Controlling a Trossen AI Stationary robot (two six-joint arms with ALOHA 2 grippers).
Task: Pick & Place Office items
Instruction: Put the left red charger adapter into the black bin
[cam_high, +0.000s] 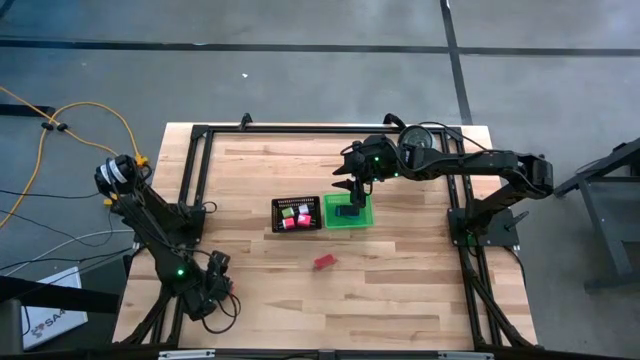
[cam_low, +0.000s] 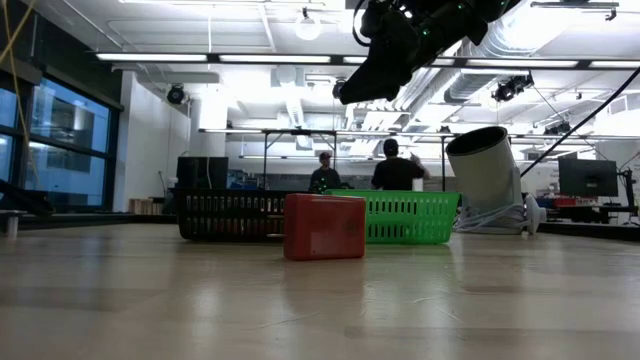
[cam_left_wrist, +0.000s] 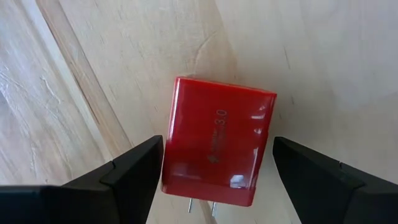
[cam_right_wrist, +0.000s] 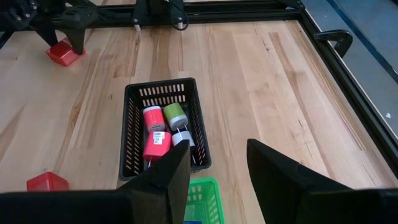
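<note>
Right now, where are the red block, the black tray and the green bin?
red block (cam_low: 323, 227), low view, front face.
black tray (cam_right_wrist: 130, 134), right wrist view, side wall.
green bin (cam_low: 412, 220), low view, front wall.

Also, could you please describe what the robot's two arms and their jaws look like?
Both the left arm and right arm are dark, nearly black, built of slim jointed segments, each carrying a small green light. Their jaws are matte black, broad and wedge-shaped with flat inner faces. A yellow cable loops across the floor by the left arm's base.

Wooden table (cam_high: 400, 280) carries red block (cam_high: 323, 262), two baskets (cam_high: 296, 214).
</note>
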